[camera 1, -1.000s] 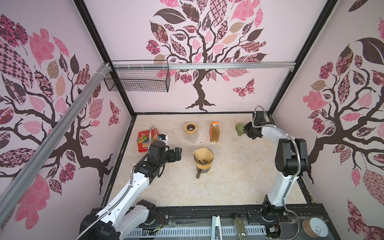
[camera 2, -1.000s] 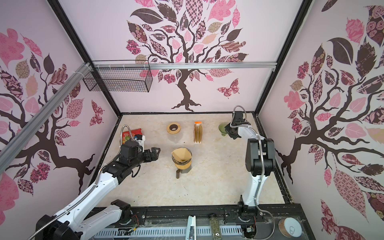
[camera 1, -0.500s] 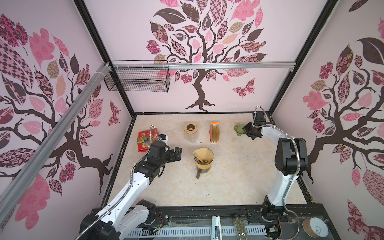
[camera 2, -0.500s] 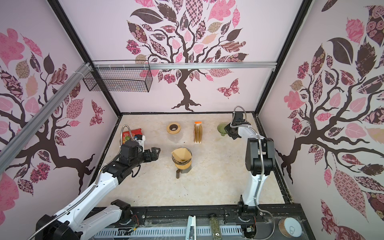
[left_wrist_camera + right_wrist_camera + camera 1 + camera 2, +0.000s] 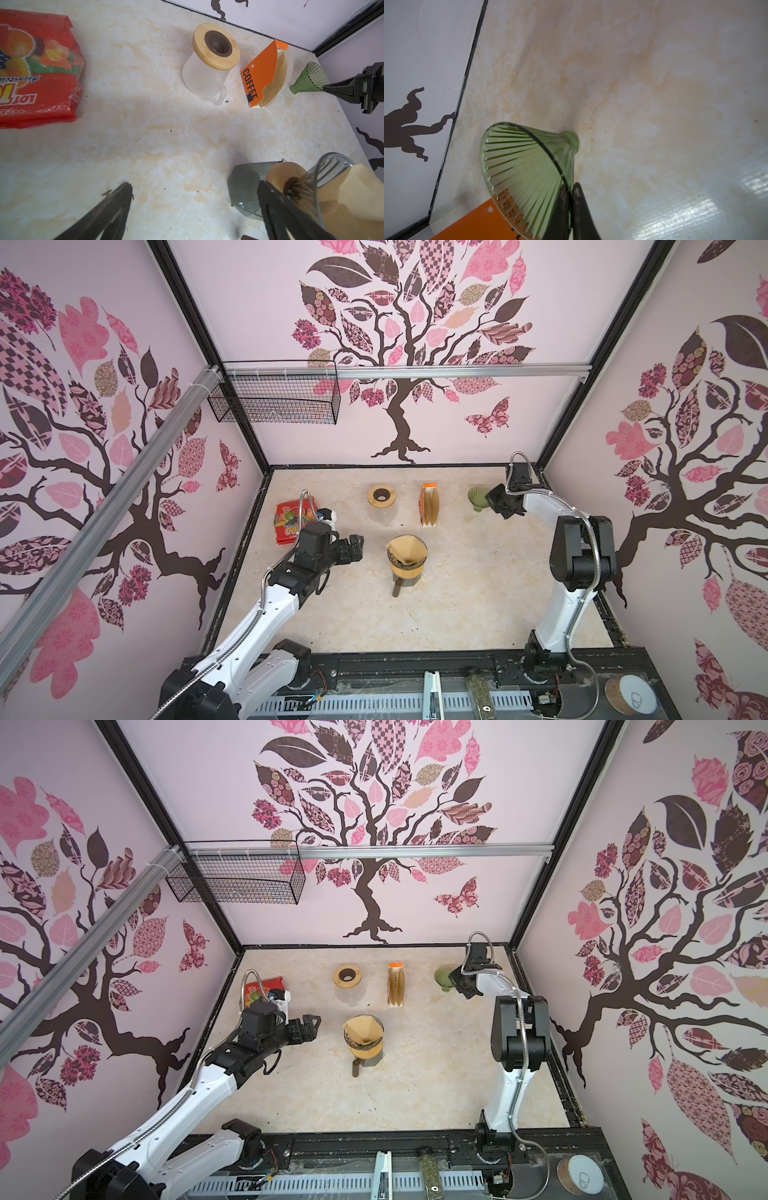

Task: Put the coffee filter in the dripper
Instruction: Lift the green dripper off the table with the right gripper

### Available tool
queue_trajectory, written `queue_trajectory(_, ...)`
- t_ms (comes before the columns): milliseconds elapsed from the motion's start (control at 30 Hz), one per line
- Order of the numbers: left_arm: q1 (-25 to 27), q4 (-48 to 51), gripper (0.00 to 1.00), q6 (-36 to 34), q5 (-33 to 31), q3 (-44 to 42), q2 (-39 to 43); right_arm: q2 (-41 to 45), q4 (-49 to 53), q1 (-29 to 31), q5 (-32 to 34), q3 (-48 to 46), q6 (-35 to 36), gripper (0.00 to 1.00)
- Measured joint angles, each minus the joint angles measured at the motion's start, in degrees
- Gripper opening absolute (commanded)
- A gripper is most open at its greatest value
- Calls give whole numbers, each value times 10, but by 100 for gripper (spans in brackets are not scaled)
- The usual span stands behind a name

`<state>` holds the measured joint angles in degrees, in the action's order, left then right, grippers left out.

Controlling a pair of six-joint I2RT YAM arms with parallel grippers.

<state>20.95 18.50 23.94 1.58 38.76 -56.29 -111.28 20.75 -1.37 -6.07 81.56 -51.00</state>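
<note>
While my right claw pinches the green dripper rim, my left claw gapes; the orange filter pack reads "COFFEE".

Both top views hang high and well back, side by side, looking down and forward over the whole table. The left wrist camera peers low past the left gripper, sharing the green dripper ahead of it with both top views. The right wrist camera sits very close behind the right gripper, pinched on that dripper's rim.
</note>
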Motion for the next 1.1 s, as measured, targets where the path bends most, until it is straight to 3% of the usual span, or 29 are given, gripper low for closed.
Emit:
queue_trajectory(433, 3, 0, 97, 0, 0, 0, -2, 6, 6, -12, -17, 34, 30, 0)
queue_trajectory(633, 3, 0, 97, 1, 0, 0, -8, 49, 14, -14, -36, 51, 41, 0)
queue_trajectory(1100, 8, 11, 97, 16, 2, 1, -22, 126, 38, -14, -124, 139, 45, 0)
